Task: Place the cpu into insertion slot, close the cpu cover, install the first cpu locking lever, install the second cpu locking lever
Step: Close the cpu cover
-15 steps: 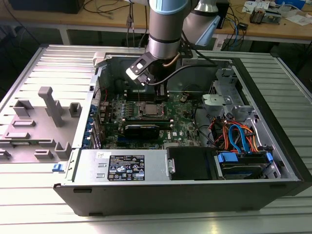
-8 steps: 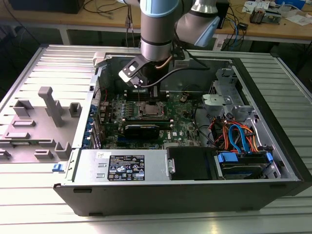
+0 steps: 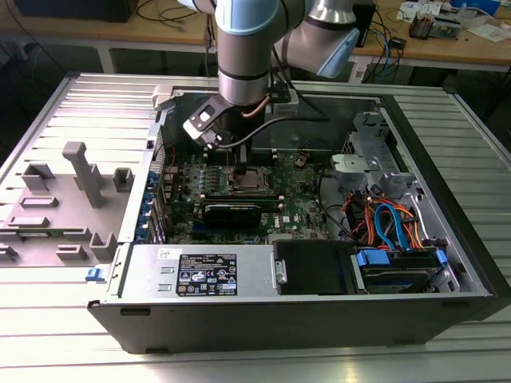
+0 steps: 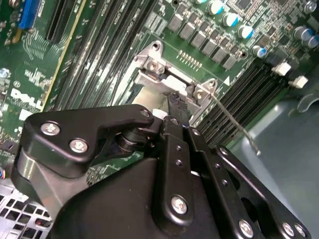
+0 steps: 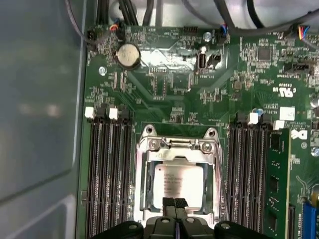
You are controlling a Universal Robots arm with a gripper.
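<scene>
Cpu (image 3: pixel 250 180) sat flat in the insertion slot (image 5: pixel 148 191) at the centre of the exterior view, metal top up, with the arm's gripper (image 5: pixel 174 203) directly above it inside the open computer case (image 3: pixel 319 323). From the exterior view's left came a grey moulded fixture (image 3: pixel 80 179) outside the case, then the green motherboard (image 3: pixel 299 203) carrying the chip, then blue and orange cables (image 3: pixel 387 219) on the exterior view's right. In the first wrist view the cpu cover (image 5: pixel 179 157) appeared to lie down over the chip, framing it through its window. The fingertips, pressed together with nothing between them, were poised over the chip's edge farthest from the cover's hinge. Being square, the chip had no long axis; its sides ran parallel to the memory slots (image 5: pixel 107 174) flanking the socket. In the second wrist view a thin wire locking lever (image 4: pixel 234 123) slanted out from the hinge corner over the memory slots, apparently unlatched, near the fingertips.
</scene>
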